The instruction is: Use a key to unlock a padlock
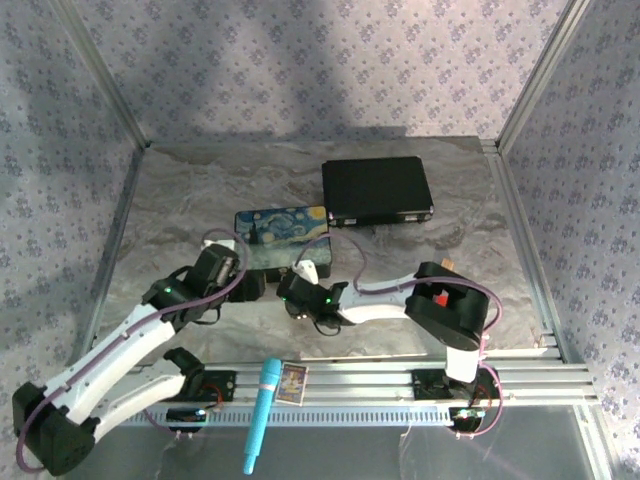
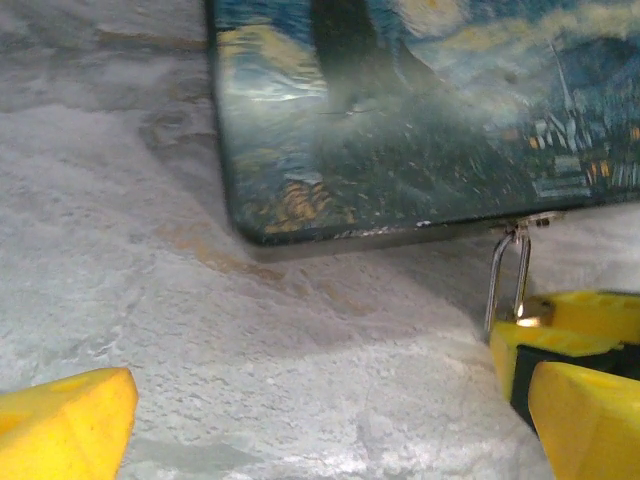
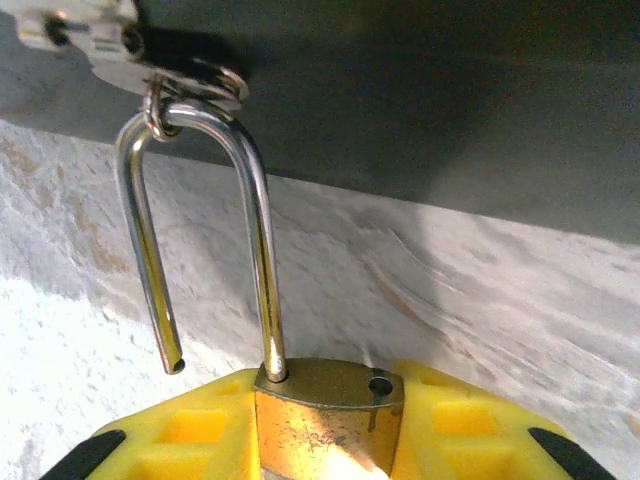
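The padlock [image 3: 320, 425] hangs at the near edge of the starry-night box [image 2: 400, 120], its brass body clamped on both flanks by the yellow fingers of the right gripper [image 3: 325, 400]. In the right wrist view the body lies at 6 o'clock and the shackle [image 3: 255, 200] rises toward 11 o'clock, so the long axis runs roughly 6 to 12, bow end pointing at the box; the bow is hooked through the ring of the box's clasp [image 3: 110, 50]; one leg is seated in the body, the other ends free at about 8 o'clock, apart from its hole, which I judge means the lock is already sprung; the coming move would then turn on drawing that free leg out of the ring. The left gripper [image 2: 325, 410] stands wide, holding nothing, the shackle at its 3 o'clock; the right arm is the nearer, being on the lock itself.
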